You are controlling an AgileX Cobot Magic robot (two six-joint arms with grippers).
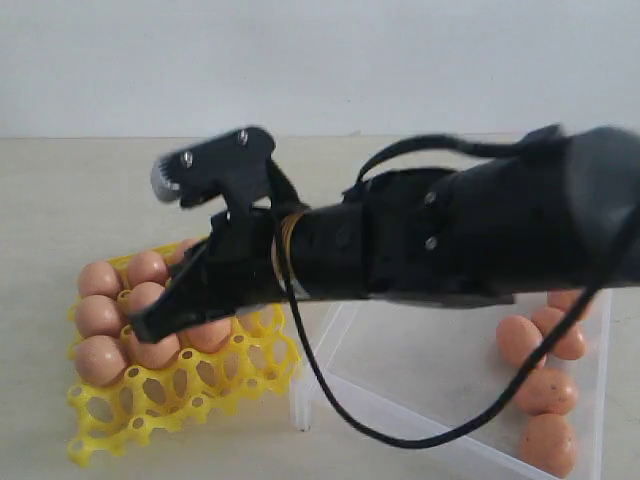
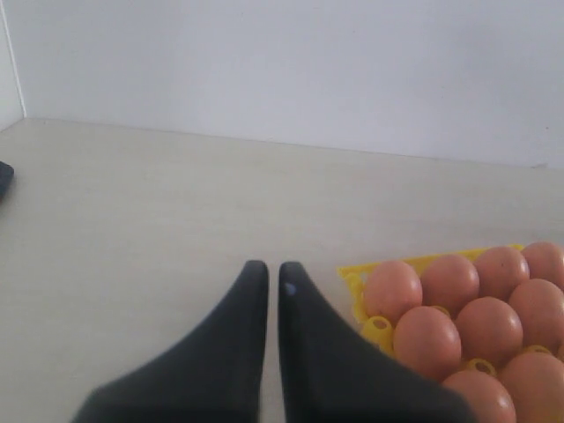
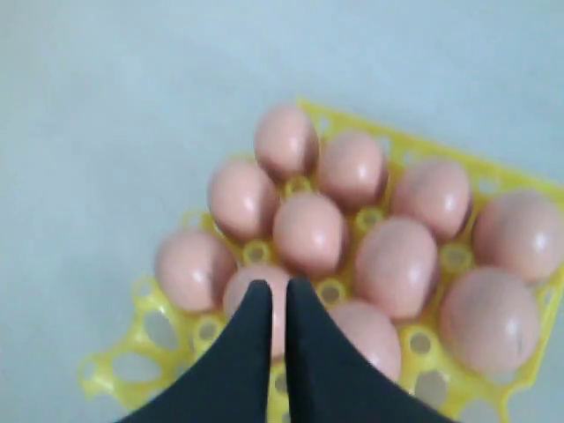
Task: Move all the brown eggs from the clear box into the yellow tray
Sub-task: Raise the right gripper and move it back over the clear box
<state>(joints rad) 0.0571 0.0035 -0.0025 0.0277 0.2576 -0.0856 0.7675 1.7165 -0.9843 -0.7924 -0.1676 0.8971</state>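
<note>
The yellow tray [image 1: 180, 400] lies at the left, with several brown eggs [image 1: 98, 316] seated in its cups. My right gripper [image 1: 140, 328] reaches across over those eggs, its jaws shut with nothing between them. In the right wrist view the same gripper [image 3: 271, 286] sweeps well above the eggs in the tray's filled cups [image 3: 308, 231]. The clear box [image 1: 440, 370] stands at the right and holds several more brown eggs [image 1: 545, 390]. My left gripper [image 2: 267, 269] is shut and empty over bare table, beside the tray's corner [image 2: 352, 273].
A black cable [image 1: 330, 395] hangs from the right arm down over the box's near wall. Several cups at the tray's near edge [image 3: 115, 374] hold no egg. A pale wall closes the back of the table. A dark object [image 2: 3, 176] shows at the edge of the left wrist view.
</note>
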